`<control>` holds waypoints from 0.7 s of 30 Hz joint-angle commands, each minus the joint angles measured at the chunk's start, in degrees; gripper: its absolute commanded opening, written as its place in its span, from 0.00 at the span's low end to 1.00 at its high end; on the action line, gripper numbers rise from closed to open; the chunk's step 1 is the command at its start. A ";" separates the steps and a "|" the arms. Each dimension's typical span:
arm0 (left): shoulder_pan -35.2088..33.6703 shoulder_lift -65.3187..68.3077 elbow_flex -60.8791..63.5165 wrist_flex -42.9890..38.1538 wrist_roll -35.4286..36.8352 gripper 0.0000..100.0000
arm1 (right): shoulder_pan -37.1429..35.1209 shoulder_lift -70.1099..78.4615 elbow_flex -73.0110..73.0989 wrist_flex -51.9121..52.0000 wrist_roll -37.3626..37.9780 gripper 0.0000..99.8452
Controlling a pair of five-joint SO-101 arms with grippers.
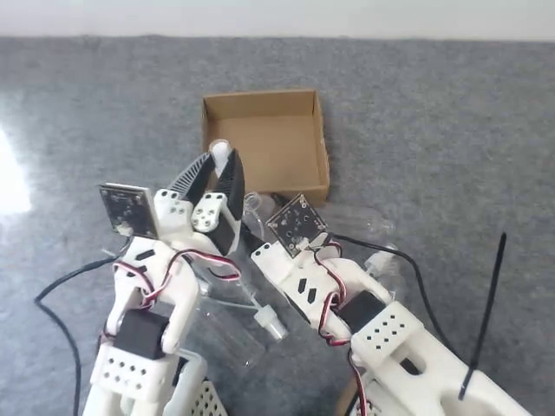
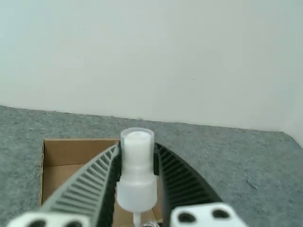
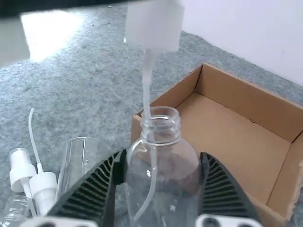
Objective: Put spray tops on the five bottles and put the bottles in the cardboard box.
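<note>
Two arms meet at the centre of the high view, just below the cardboard box point(image 1: 264, 143), with a cap poised over a bottle. The left gripper point(image 2: 137, 152) is clamped on a white spray top point(image 2: 137, 175). Its ribbed fingers point(image 2: 90, 184) press either side of the upright cap at the lower centre of the left wrist view. The right gripper point(image 3: 161, 163) is closed around a clear bottle point(image 3: 158, 189) at the lower centre of the right wrist view. The bottle stands upright, its open neck upward, just in front of the box's near corner.

The coming move appears to turn on a single line. In the right wrist view the spray top sits at the top centre of the frame, directly above the neck and apart from it. Its dip tube point(image 3: 147, 85) runs down through the opening into the bottle, bowing slightly inside. Top, tube and bottle share a near-vertical long axis, so the cap likely needs only to descend along it and seat. The left arm carries the part that must travel, while the right looks to be the holder.

Spare spray tops point(image 3: 28, 177) and a second clear bottle point(image 3: 83, 163) wait on the grey carpet point(image 3: 71, 94) at lower left of that frame. The box floor shows bare cardboard, so boxing seems not yet begun.
</note>
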 commanded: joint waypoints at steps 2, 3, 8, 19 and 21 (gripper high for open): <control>0.88 -0.09 -0.75 1.67 -2.46 0.06 | 1.36 -2.33 -0.44 -1.19 -0.53 0.13; 0.88 -0.09 -0.75 1.76 -2.46 0.07 | 1.36 -2.33 -0.44 -1.19 -0.53 0.13; 0.79 -0.44 -1.71 4.22 -2.46 0.11 | 1.45 -2.33 -0.44 -1.19 -0.53 0.13; 1.41 -0.44 -5.14 9.49 -2.46 0.13 | 1.19 -14.99 5.01 -1.27 -0.53 0.13; 2.81 -0.44 -5.14 10.20 -2.55 0.14 | 1.19 -16.31 5.80 -1.19 -0.53 0.13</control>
